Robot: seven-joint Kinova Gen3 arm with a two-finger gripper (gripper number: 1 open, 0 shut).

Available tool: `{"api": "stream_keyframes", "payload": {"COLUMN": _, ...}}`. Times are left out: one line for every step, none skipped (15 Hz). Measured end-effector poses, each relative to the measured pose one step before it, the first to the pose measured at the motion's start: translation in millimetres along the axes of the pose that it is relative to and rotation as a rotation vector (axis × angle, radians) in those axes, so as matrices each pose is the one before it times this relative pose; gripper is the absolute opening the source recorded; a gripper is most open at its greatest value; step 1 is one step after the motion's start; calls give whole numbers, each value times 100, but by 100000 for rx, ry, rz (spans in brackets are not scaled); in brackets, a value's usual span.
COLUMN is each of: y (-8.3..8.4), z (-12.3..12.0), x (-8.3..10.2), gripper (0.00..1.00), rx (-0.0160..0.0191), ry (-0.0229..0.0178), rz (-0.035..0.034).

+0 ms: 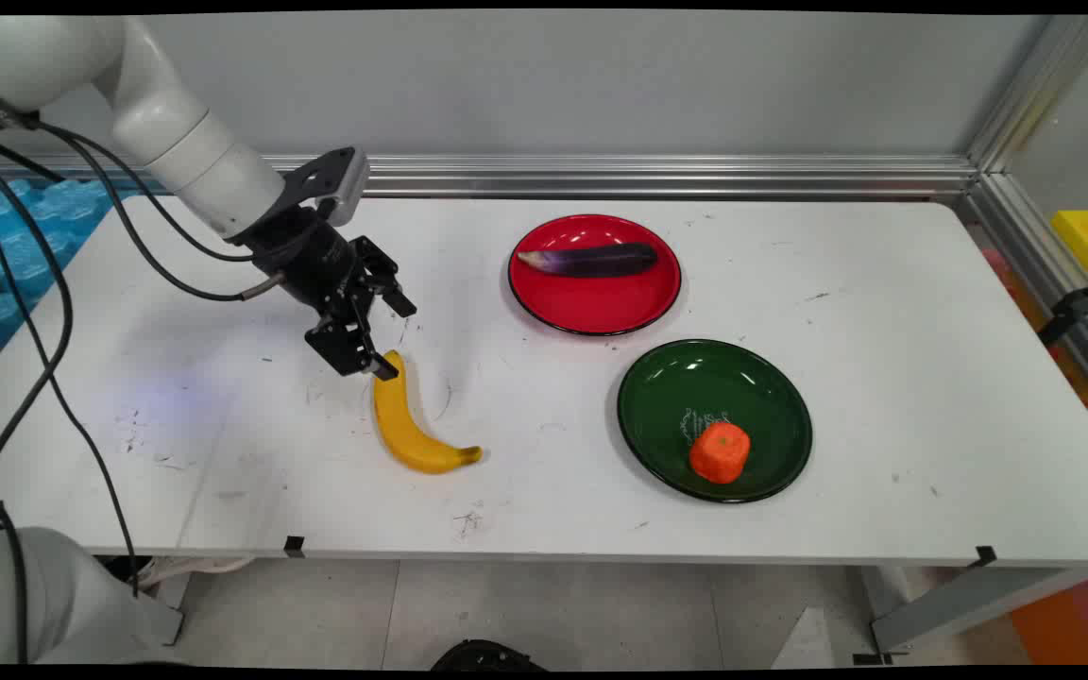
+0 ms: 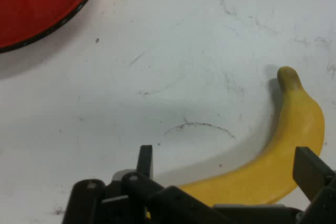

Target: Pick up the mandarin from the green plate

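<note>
Both fingers wide apart, gripper [image 1: 383,345] above one end of banana [image 1: 409,423].

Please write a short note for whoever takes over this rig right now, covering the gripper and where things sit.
Gripper: open, well above the table, fingers over one end of the banana.
Banana: lying flat on the white table, left of both plates.
Red plate: holds the eggplant.
Green plate: holds an orange fruit.
Nothing is gripped or lifted.
</note>
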Motion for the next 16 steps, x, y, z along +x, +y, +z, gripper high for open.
{"api": "stream_keyframes", "payload": {"y": 26, "z": 81, "x": 54, "gripper": 100, "rx": -153, "ry": 298, "rz": 755}}
{"api": "stream_keyframes", "payload": {"y": 14, "z": 65, "x": 144, "gripper": 100, "rx": -89, "ry": 435, "rz": 668}}
{"api": "stream_keyframes", "payload": {"y": 18, "z": 68, "x": 255, "gripper": 100, "rx": -49, "ry": 632, "rz": 729}}
{"api": "stream_keyframes", "payload": {"y": 17, "z": 84, "x": 419, "gripper": 100, "rx": -8, "ry": 790, "rz": 824}}
{"api": "stream_keyframes", "payload": {"y": 53, "z": 59, "x": 482, "gripper": 100, "rx": 106, "ry": 988, "rz": 605}}
{"api": "stream_keyframes", "payload": {"y": 48, "z": 54, "x": 378, "gripper": 100, "rx": 47, "ry": 608, "rz": 502}}
{"api": "stream_keyframes", "payload": {"y": 116, "z": 92, "x": 672, "gripper": 100, "rx": 58, "ry": 1227, "rz": 608}}
{"api": "stream_keyframes", "payload": {"y": 126, "z": 93, "x": 630, "gripper": 100, "rx": 38, "ry": 1028, "rz": 556}}
{"api": "stream_keyframes", "payload": {"y": 194, "z": 106, "x": 741, "gripper": 100, "rx": -31, "ry": 1262, "rz": 531}}
{"api": "stream_keyframes", "payload": {"y": 294, "z": 196, "x": 1103, "gripper": 100, "rx": -130, "ry": 1777, "rz": 690}}
{"api": "stream_keyframes", "payload": {"y": 376, "z": 244, "x": 1111, "gripper": 100, "rx": -208, "ry": 1852, "rz": 447}}
{"api": "stream_keyframes", "payload": {"y": 323, "z": 301, "x": 987, "gripper": 100, "rx": -154, "ry": 1683, "rz": 229}}
{"api": "stream_keyframes", "payload": {"y": 369, "z": 416, "x": 1127, "gripper": 100, "rx": -111, "ry": 1965, "rz": 224}}
{"api": "stream_keyframes", "payload": {"y": 383, "z": 545, "x": 1072, "gripper": 100, "rx": -141, "ry": 1803, "rz": 230}}
{"api": "stream_keyframes", "payload": {"y": 299, "z": 566, "x": 871, "gripper": 100, "rx": 36, "ry": 1466, "rz": 176}}
{"api": "stream_keyframes", "payload": {"y": 182, "z": 392, "x": 541, "gripper": 100, "rx": 62, "ry": 925, "rz": 130}}
